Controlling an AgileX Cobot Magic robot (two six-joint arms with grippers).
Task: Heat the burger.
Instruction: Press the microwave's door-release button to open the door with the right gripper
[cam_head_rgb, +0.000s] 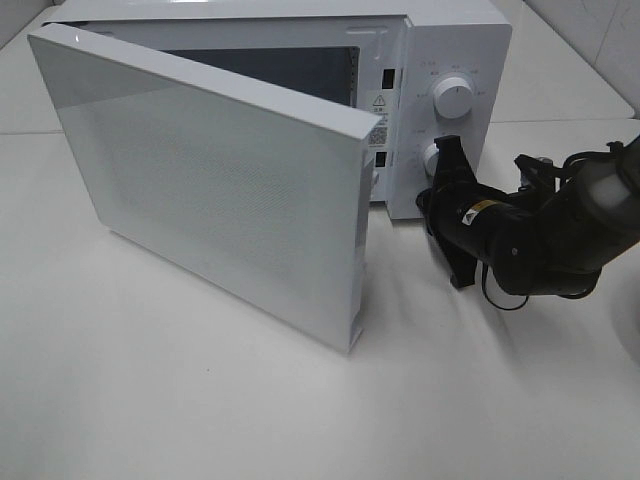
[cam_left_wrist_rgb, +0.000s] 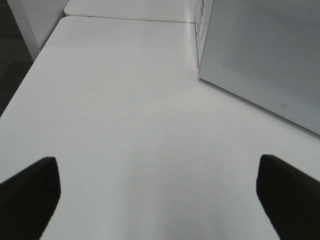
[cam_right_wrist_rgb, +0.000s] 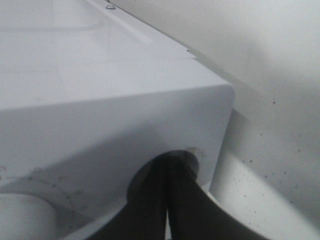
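Door (cam_head_rgb: 220, 190) of the 1 microwave (cam_head_rgb: 450, 40) stands open nearest cam, hiding most of the cavity. Burger: 0 seen in any view, position n/k. My R claw (cam_head_rgb: 442, 150) is pinched shut, tips at lower knob (cam_head_rgb: 431, 158), dead ahead. Knobs: 2, incl. upper knob (cam_head_rgb: 455, 98). My L claw (cam_left_wrist_rgb: 160, 200) is spread wide, empty, over table (cam_left_wrist_rgb: 125, 100), and by my judgement is the nearer arm to the door.

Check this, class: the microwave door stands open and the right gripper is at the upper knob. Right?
No: the right gripper is at the lower knob, below the untouched upper knob, as the exterior high view shows. The microwave door does stand open.
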